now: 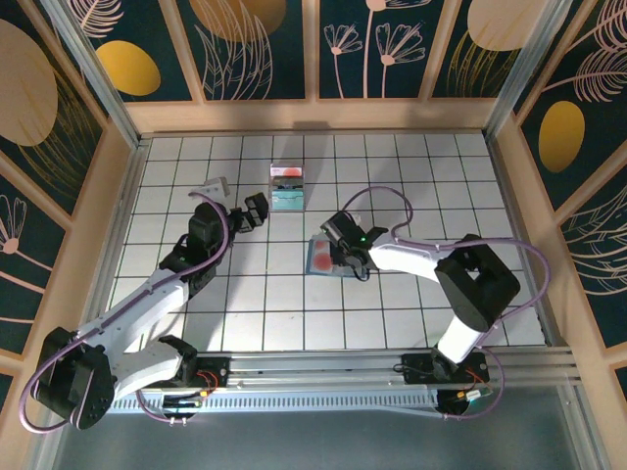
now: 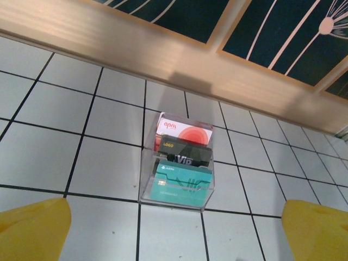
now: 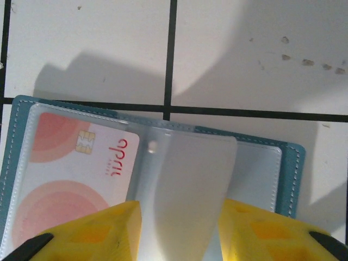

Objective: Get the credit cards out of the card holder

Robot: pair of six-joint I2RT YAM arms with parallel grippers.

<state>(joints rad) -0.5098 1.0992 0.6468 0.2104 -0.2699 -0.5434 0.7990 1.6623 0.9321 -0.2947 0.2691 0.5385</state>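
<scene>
1. I am looking down at the open card holder [image 1: 328, 259], which is lying flat near the middle of the tiled bench [image 1: 294, 323], with the right arm [image 1: 460, 284] bending in over it from the right.
2. On the right wrist camera the teal holder is showing its clear sleeves. A salmon-red credit card [image 3: 70, 174] is sitting inside the left sleeve, chip and print facing up.
3. The right jaws are standing partly apart over the holder, with a loose clear sleeve flap [image 3: 187, 190] rising between the yellow fingertips [image 3: 92, 234]. I cannot tell whether they are pinching the flap or only flanking it.
4. The left arm [image 1: 147, 313] is hanging above the bench, and the left jaws are spread wide and gripping nothing.
5. The left wrist camera is facing a small clear plastic box [image 2: 176, 163] that is standing near the back wall [image 2: 163, 49], apart from the holder. It is holding a red-and-white card [image 2: 187, 133], a black card [image 2: 185, 152] and a teal card [image 2: 182, 182] in tiers.
</scene>
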